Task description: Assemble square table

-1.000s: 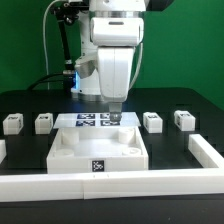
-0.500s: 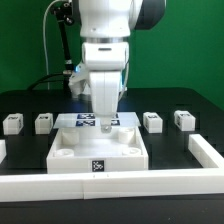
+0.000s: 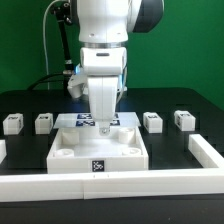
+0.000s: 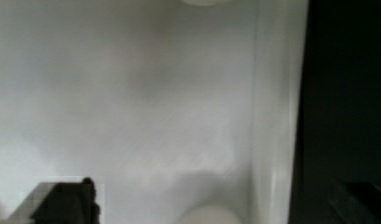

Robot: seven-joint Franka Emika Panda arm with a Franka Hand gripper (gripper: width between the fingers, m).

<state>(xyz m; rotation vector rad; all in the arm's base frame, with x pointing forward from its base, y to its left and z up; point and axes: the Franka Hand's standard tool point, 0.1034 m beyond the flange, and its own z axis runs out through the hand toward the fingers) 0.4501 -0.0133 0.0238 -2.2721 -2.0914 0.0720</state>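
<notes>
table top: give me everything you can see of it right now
The table top is a white, plastic-looking square slab lying flat on the black table, with raised round sockets at its corners and a black-and-white tag on its front edge. That edge appears to butt against the long white rail. The open claw hangs over its rear part; whether it touches cannot be told.

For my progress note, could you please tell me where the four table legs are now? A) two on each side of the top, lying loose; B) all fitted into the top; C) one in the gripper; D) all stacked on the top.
A: two legs lie at the exterior view's left of the top, two at its right, all unattached.
</notes>
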